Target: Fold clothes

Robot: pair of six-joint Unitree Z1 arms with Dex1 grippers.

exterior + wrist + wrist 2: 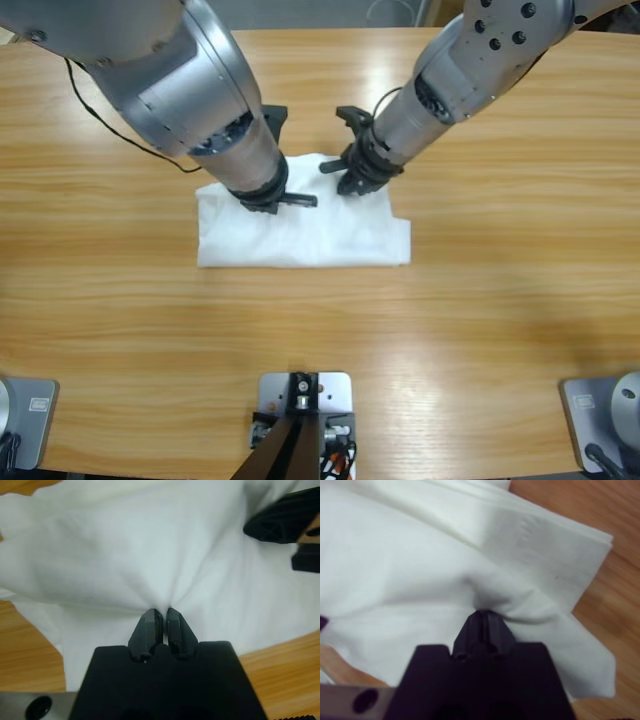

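The clothes are one white T-shirt [310,238], lying folded into a rough rectangle at the middle of the wooden table [500,300]. My left gripper [278,200] comes in from the upper left and sits on the shirt's middle. In the left wrist view that left gripper [160,612] is shut, pinching a pucker of the white fabric [125,545]. My right gripper [352,183] comes down from the upper right onto the shirt's back half. Its wrist view shows the right gripper [482,614] shut on a raised fold of the shirt [395,560].
The two grippers stand close, about a hand's width apart, and the right gripper's black body [285,522] shows in the left wrist view. A black cable [110,128] runs over the table at the back left. Bare wood surrounds the shirt.
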